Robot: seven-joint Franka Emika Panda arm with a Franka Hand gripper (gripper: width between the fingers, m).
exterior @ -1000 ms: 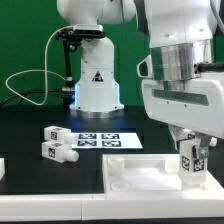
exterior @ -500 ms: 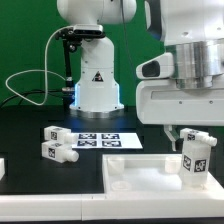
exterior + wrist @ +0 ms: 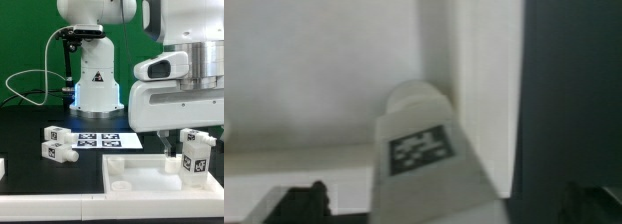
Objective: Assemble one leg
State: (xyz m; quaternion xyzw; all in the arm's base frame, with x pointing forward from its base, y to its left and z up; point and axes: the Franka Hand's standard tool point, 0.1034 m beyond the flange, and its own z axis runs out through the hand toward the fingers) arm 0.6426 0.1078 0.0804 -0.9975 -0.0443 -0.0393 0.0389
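Pincer [image 3: 190,146] spread wide about an upright leg [image 3: 193,160], gripping nothing.

Leg standing on the white tabletop [image 3: 140,172], toward the exterior view's right, one marker tag facing the near side; dark fingertips [image 3: 163,146] flanking its top and clear of it. Same in the wrist view: leg [image 3: 434,150] between fingertips [image 3: 295,203] set well apart, touching neither, with the tabletop's edge [image 3: 491,60] just beside it and black surface [image 3: 571,90] beyond. Well apart at the exterior view's left, on the surface [image 3: 30,120], a far spare leg [image 3: 53,133] and a near spare leg [image 3: 57,152] lying just beside the marker board [image 3: 105,141]. Farther back, the arm's white base [image 3: 97,85].
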